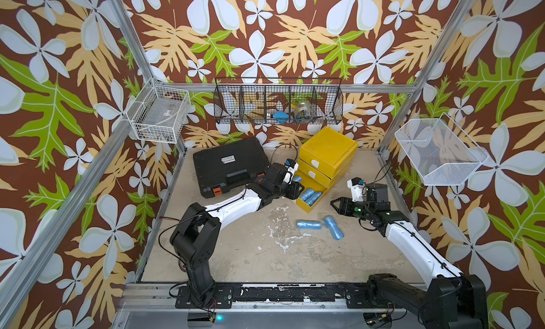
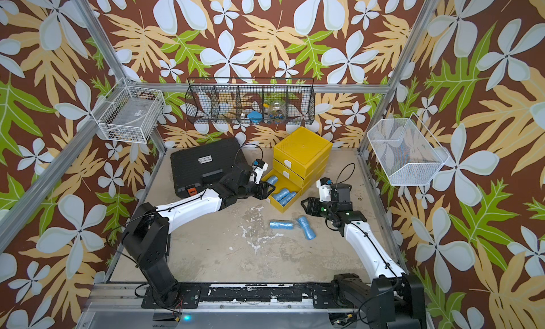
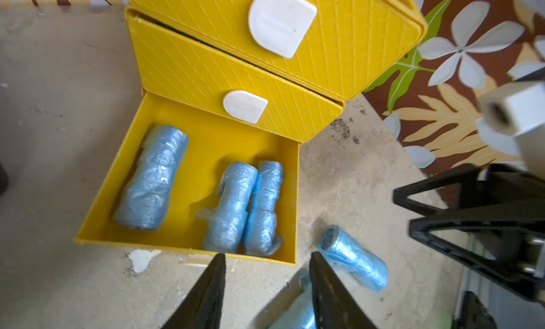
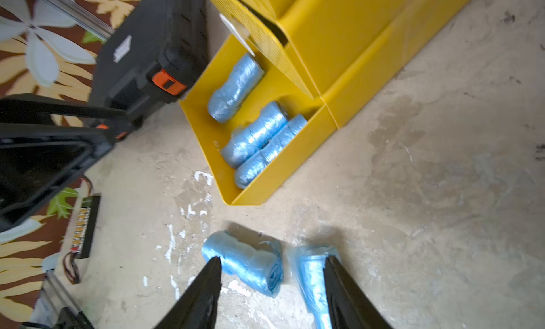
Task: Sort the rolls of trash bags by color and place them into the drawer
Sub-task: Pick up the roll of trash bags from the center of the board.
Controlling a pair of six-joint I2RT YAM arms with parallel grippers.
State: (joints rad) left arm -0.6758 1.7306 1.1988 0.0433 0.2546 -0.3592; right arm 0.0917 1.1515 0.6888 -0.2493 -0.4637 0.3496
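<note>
The yellow cabinet's bottom drawer stands pulled out, and three blue rolls lie inside it: one alone, two side by side. My left gripper hovers open at the drawer's front edge with nothing between its fingers. On the table in front of the drawer lie two more blue rolls. My right gripper is open well above the table, with neither roll touching its fingers.
The cabinet's two upper drawers are shut, each with a white handle. A black tool case lies at the back left, close behind my left arm. Wire baskets hang on the walls: white, black, white mesh.
</note>
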